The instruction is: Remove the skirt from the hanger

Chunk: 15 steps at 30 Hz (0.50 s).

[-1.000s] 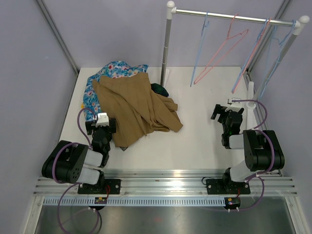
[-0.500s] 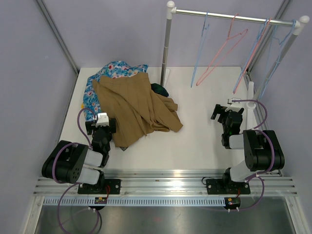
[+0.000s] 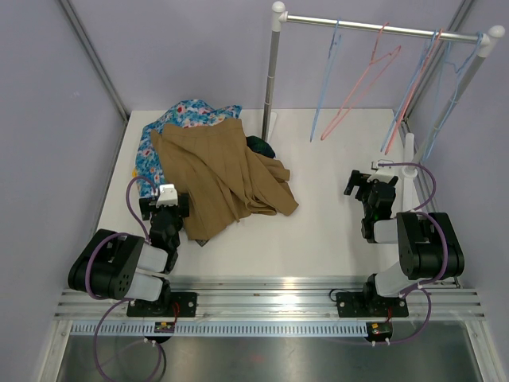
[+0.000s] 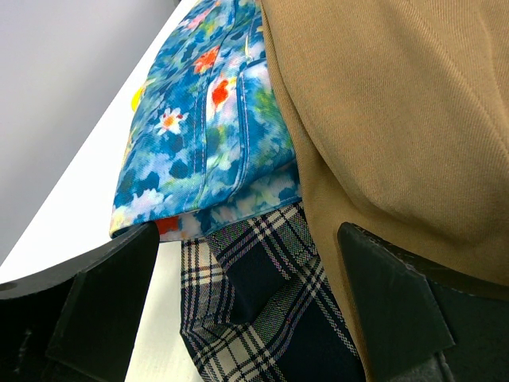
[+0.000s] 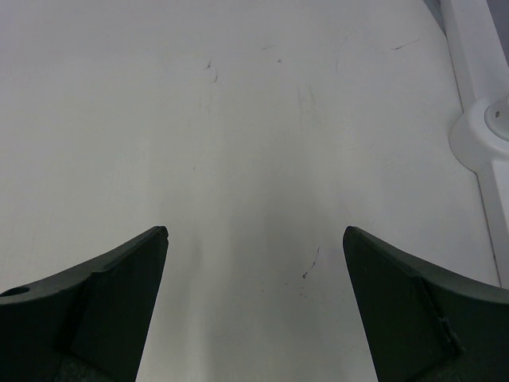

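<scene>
Your right hand (image 5: 254, 231) faces bare tabletop (image 5: 254, 119); skirt (image 3: 215, 171) and floral cloth (image 4: 207, 135) crowd your left hand (image 4: 246, 239); pole (image 3: 271, 79) stands behind.

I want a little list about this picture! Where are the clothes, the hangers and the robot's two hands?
skirt: tan pleated cloth skirt, crumpled on the white table; no hanger seen in it
beneath it: blue floral garment and dark tartan garment
hangers: light-blue wire hanger and pink wire hanger, among several on the metal rail, all bare
left gripper: open, at the pile's near edge
right gripper: open, over bare table
</scene>
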Motion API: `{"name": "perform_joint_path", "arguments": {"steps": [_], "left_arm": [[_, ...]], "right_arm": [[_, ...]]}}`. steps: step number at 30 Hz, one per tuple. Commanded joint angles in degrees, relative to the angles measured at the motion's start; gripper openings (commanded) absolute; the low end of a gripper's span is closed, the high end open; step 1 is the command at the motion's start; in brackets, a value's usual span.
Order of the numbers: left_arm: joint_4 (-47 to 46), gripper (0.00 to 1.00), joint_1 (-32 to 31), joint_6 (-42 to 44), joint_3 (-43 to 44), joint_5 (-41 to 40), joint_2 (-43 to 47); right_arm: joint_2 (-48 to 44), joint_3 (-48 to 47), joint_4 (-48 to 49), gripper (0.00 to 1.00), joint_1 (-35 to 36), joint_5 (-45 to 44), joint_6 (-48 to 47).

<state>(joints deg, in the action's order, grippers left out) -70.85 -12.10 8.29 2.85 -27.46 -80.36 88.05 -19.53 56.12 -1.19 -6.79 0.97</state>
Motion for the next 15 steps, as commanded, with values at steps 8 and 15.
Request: {"name": "perform_joint_path", "arguments": {"steps": [8,15], "left_arm": [[-18.62,0.99,0.23,-1.53,-2.32,-0.93,0.46],[-18.62,0.99,0.23,-1.44,-2.32,-1.01,0.46]], "right_arm": [[0.28,-1.91,2.34,0.99,-0.65,0.28,0.61],[0.19,-2.18,1.98,0.99,-1.27,1.87,1.14]]}}
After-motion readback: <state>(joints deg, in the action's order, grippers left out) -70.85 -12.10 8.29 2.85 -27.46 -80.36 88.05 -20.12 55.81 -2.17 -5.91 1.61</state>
